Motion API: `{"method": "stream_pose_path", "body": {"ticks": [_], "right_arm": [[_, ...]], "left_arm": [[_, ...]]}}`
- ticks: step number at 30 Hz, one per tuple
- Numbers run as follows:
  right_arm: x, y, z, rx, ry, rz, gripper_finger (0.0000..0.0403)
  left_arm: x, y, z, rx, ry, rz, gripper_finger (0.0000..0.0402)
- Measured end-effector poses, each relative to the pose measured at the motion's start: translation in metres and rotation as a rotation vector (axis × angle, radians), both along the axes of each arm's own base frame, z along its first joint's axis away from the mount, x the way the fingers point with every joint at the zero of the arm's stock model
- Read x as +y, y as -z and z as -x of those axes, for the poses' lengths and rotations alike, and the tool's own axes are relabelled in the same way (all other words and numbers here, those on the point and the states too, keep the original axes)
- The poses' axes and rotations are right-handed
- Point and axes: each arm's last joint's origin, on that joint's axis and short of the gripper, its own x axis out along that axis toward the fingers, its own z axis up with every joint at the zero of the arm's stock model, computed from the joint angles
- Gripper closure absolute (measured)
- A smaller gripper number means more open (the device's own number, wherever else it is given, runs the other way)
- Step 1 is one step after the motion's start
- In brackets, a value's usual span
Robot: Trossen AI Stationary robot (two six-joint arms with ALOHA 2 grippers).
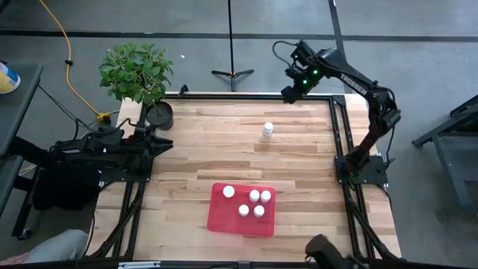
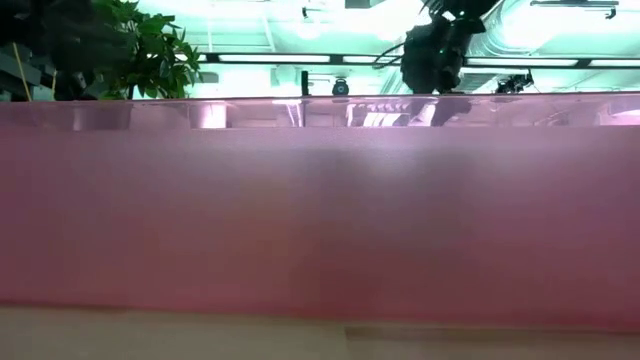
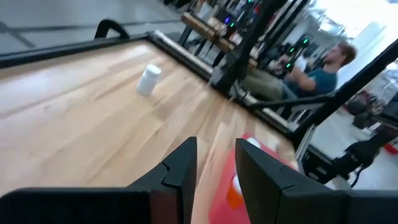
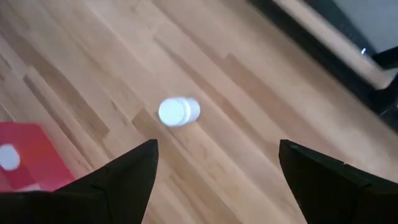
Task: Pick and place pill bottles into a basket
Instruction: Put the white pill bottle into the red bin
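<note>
The red-pink basket (image 1: pixel 224 217) lies near the table's near edge, with several white-capped pill bottles (image 1: pixel 254 202) standing in it. Its wall (image 2: pixel 320 220) fills the low view. One white pill bottle (image 1: pixel 268 130) stands alone on the wood toward the far right; it also shows in both wrist views (image 4: pixel 179 111) (image 3: pixel 149 79). My right gripper (image 1: pixel 288 95) (image 4: pixel 217 168) hangs open above the far right of the table, slanting down, up and away from that bottle. My left gripper (image 1: pixel 166 142) (image 3: pixel 216 146) waits partly open at the table's left edge, pointing roughly level across the table, with nothing in it.
A black plant pot (image 1: pixel 159 113) with a leafy plant (image 1: pixel 136 71) stands at the far left corner. A stand's feet (image 1: pixel 232 72) are on the floor beyond the far edge. A seated person (image 3: pixel 317 68) shows past the table's right side. Bare wood lies around the lone bottle.
</note>
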Motion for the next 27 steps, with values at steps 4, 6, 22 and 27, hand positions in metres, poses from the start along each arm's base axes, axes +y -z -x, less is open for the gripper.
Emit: {"method": "stream_pose_path", "body": {"ticks": [4,6,22,27], "right_arm": [[0.004,0.015,-0.015,0.048,-0.032,-0.055,0.0080],[0.005,0.022,-0.023,0.080,-0.035,-0.058,0.0080],[0.027,0.076,-0.093,0.171,-0.109,-0.060,0.0080],[0.027,0.084,-0.098,0.209,-0.078,-0.038,0.0080]], "left_arm": [[0.000,0.004,0.001,0.043,0.006,-0.008,0.0257],[0.000,0.005,0.001,0.055,0.005,-0.014,0.0257],[-0.001,0.009,0.002,0.098,0.023,0.010,0.0257],[-0.001,0.009,0.002,0.098,0.023,0.010,0.0257]]}}
